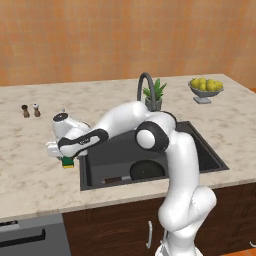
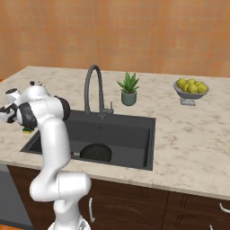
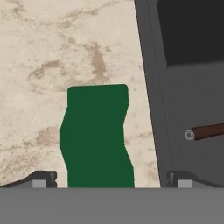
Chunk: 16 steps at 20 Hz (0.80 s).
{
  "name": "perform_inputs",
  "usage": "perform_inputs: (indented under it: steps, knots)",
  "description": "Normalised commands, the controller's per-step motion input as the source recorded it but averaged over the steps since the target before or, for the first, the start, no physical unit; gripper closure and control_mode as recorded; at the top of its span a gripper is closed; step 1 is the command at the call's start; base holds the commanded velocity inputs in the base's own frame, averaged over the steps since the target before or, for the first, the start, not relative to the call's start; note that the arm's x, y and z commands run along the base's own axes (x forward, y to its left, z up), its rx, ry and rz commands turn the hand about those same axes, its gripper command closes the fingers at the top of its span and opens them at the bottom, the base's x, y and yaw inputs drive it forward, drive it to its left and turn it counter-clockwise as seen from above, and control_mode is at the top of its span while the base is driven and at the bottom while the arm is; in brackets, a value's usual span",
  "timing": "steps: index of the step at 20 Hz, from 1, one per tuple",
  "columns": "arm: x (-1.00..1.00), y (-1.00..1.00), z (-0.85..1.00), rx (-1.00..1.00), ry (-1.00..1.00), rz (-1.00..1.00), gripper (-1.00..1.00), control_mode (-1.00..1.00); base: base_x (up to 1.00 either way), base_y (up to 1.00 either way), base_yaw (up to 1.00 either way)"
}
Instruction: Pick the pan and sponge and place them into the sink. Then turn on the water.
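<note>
Your fingers (image 3: pixel 43 178) stand wide apart, straddling the sponge (image 3: pixel 96 138) without touching it. It lies on the counter (image 3: pixel 39 52) just beside the sink (image 3: pixel 151 87) rim, long axis parallel to that rim.

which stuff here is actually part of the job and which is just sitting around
Part of the job:
- sponge, on the counter between the open hand
- pan, already in the sink
- faucet

Just sitting around:
- potted plant
- bowl of lemons
- two shakers
</note>
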Motion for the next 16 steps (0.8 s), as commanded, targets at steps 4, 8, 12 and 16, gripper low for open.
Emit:
perform_inputs:
  steps: [4, 8, 12, 16]
  knots:
    - [0.01, 0.2, -0.23, 0.0, 0.0, 0.04, -1.0, -1.0, 0.0, 0.0, 0.0]
    - [0.01, 0.14, -0.24, 0.0, 0.0, 0.04, -1.0, -1.0, 0.0, 0.0, 0.0]
    - [0.0, -0.05, -0.07, 0.0, -0.02, 0.02, -1.0, -1.0, 0.0, 0.0, 0.0]
    - [0.0, -0.15, 0.0, 0.0, 0.0, 0.01, -1.0, -1.0, 0.0, 0.0, 0.0]
